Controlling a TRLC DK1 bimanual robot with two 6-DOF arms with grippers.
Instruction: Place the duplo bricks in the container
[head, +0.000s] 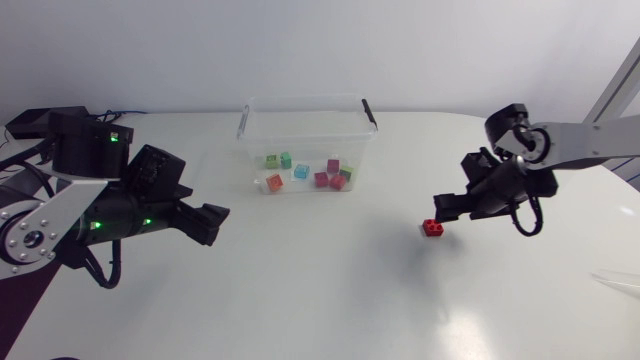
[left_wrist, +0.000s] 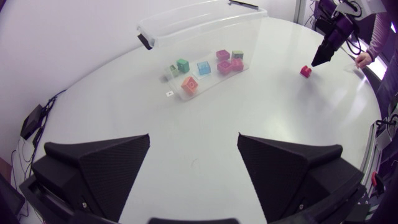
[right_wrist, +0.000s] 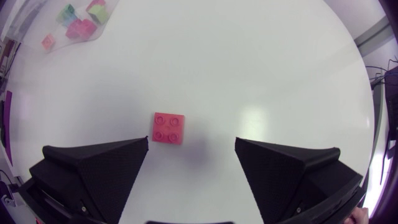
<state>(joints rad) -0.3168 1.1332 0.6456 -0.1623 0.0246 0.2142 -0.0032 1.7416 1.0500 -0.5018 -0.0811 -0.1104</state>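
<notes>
While the right jaws gape, a red brick (right_wrist: 168, 128) lies just ahead.

The white table (head: 320, 295) bears a clear container (head: 303, 141) and one loose red brick (head: 433, 228)

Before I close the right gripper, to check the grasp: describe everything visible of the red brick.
The red brick is a square, glossy plastic piece with four round studs facing up. It lies flat on the white table, apart from the container, just ahead of the right gripper, off-centre toward one open finger. Only the table touches it.
</notes>
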